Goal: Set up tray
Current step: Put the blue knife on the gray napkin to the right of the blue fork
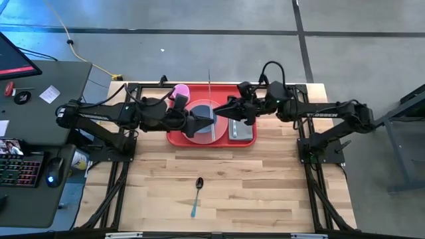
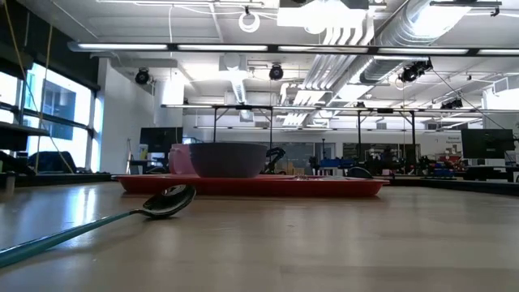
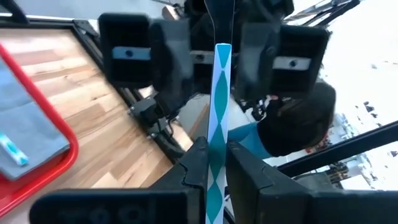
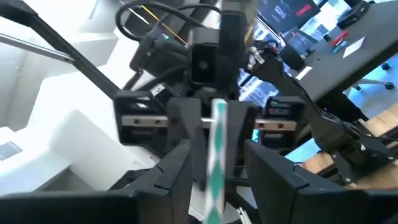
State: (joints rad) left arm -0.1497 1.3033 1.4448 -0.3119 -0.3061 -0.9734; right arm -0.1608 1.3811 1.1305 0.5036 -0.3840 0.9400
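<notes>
The red tray (image 1: 178,138) lies at the table's far middle and holds a grey bowl (image 2: 227,160), a pink cup (image 1: 180,91) and a grey napkin (image 1: 242,129). Both grippers meet above the tray. My left gripper (image 3: 216,169) is shut on a thin utensil with a teal-and-white checked handle (image 3: 219,93). In the high view the utensil (image 1: 210,86) shows as a thin line over the bowl. My right gripper (image 4: 217,168) is open, with one finger on either side of that handle (image 4: 216,143), apart from it. A teal-handled spoon (image 1: 197,192) lies on the bare wood nearer the front. My left gripper pinches the utensil's checked handle (image 3: 214,163) between its two fingers, coming from the table's left, with the fingers across the handle. The utensil is lifted clear above the tray and the bowl.
The spoon's bowl end (image 2: 169,200) rests on the wood in front of the tray. A small teal-and-white thing (image 3: 12,150) lies on the napkin. A desk with a keyboard and mouse (image 1: 33,169) stands beyond the table's left edge.
</notes>
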